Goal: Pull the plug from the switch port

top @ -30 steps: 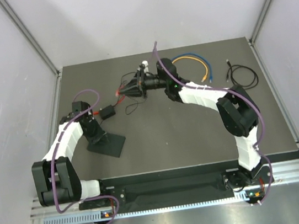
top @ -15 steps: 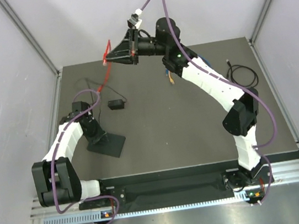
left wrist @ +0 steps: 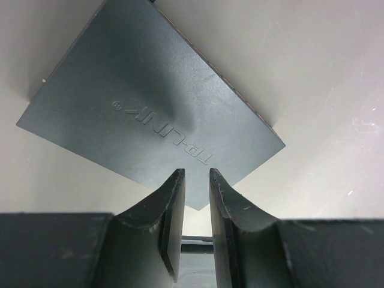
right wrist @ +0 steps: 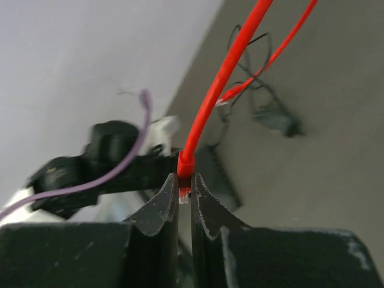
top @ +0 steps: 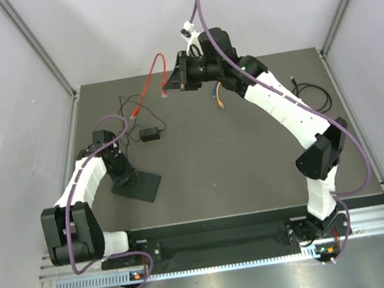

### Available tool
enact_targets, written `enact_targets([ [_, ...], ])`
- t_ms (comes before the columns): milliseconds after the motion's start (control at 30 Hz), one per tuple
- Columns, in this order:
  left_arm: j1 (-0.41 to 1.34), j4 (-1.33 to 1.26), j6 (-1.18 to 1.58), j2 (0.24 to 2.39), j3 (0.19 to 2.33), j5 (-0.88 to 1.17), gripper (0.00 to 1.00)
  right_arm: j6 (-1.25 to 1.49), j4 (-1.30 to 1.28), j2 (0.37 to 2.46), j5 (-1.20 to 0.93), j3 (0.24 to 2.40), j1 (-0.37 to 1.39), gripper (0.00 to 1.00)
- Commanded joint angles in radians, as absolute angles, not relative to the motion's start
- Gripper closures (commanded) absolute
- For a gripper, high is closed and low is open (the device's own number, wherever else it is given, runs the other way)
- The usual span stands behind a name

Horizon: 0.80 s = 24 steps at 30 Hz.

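Red plug out of the port, held high over the far side of the table (top: pixel 254 178).

A small black power-adapter block (top: pixel 150 134) on a thin black cord lies just beyond the flat matte-black rectangular switch (top: pixel 143 187), with blue and yellow cables (top: pixel 218 98) and a coiled black cable (top: pixel 312 95) far right. The switch lies flat at near left, lettered top up, its long axis running far-left to near-right. The left gripper (top: pixel 118 170) stands over its corner, fingers (left wrist: pixel 174 207) narrowly apart, gripping nothing. The right gripper (right wrist: pixel 185 192) pinches the plug (right wrist: pixel 183 191); its red cable (top: pixel 154 63) arcs up and over, its other end hanging free above the table.
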<state>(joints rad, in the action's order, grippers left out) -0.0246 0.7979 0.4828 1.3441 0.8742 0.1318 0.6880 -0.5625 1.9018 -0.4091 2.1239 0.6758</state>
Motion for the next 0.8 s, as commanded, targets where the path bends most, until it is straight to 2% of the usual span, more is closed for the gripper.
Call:
enact_targets([
  [0,-0.023,0.772,0.469,1.332,0.871,0.135,0.71,0.345,-0.629,1.812,-0.083,2.135,0.69,1.0],
  [100,-0.023,0.77,0.471,1.335,0.87,0.137,0.71,0.267,-0.605,1.787,0.073,2.027,0.696,1.0],
  [167,-0.023,0.773,0.468,1.339,0.871,0.143,0.71,0.281,-0.453,1.741,0.141,1.847,0.696,1.0],
  [333,-0.023,0.773,0.465,1.339,0.87,0.15,0.71,0.544,-0.203,1.727,0.247,1.652,0.695,1.0],
  [400,-0.023,0.772,0.466,1.338,0.87,0.152,0.71,0.558,-0.19,1.761,0.404,1.669,0.733,1.0],
  [500,-0.023,0.759,0.46,1.33,0.871,0.178,0.71,0.561,-0.265,1.871,0.507,1.801,0.733,1.0],
  [633,-0.023,0.718,0.442,1.302,0.865,0.265,0.65,0.604,-0.26,1.953,0.438,1.884,0.727,1.0],
  [733,-0.023,0.672,0.449,1.247,0.848,0.35,0.64,0.673,-0.143,1.957,0.218,1.862,0.732,1.0],
  [767,-0.023,0.661,0.456,1.224,0.847,0.356,0.63,0.672,-0.093,1.948,0.083,1.839,0.736,1.0],
])
